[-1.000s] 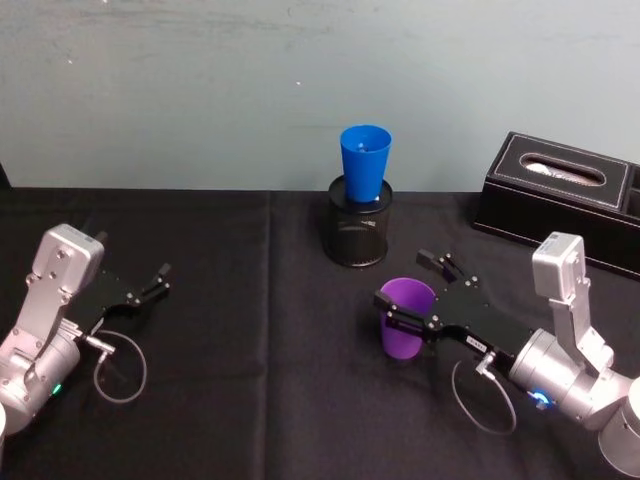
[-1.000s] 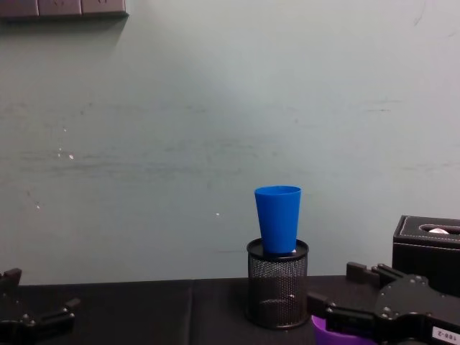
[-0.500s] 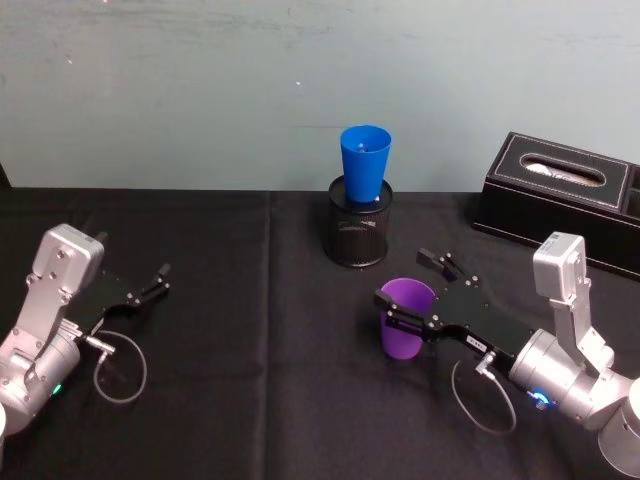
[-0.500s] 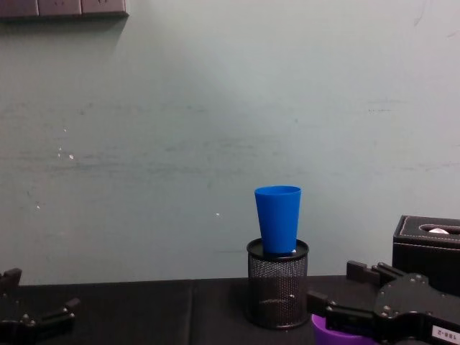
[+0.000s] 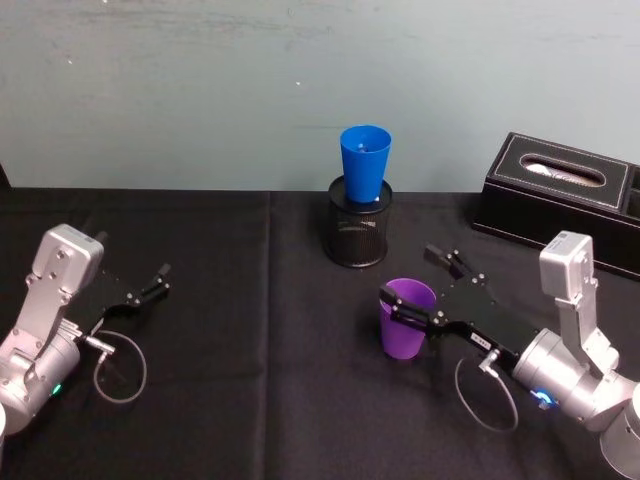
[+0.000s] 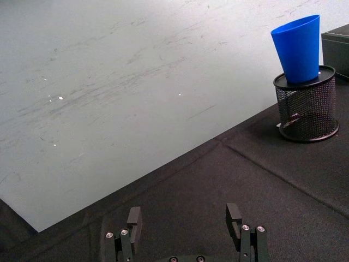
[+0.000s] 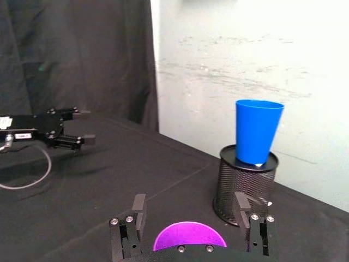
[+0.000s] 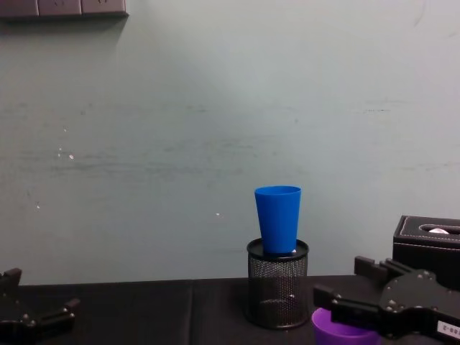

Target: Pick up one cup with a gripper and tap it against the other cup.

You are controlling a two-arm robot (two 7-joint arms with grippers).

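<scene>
Head view: right claw (image 5: 424,287) spread wide, straddling upright purple cup (image 5: 405,318), not gripping

A black-clothed table (image 5: 250,400) carries three things — purple cup (image 5: 405,320), mesh pen holder (image 5: 357,235), black tissue box (image 5: 560,195).

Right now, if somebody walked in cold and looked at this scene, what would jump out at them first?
Probably the bright blue cup, standing on a black mesh pen holder at the back of the black table. Next, the purple cup nearer the front, sitting between the open fingers of the right end effector. The left end effector rests open at the table's left side.
</scene>
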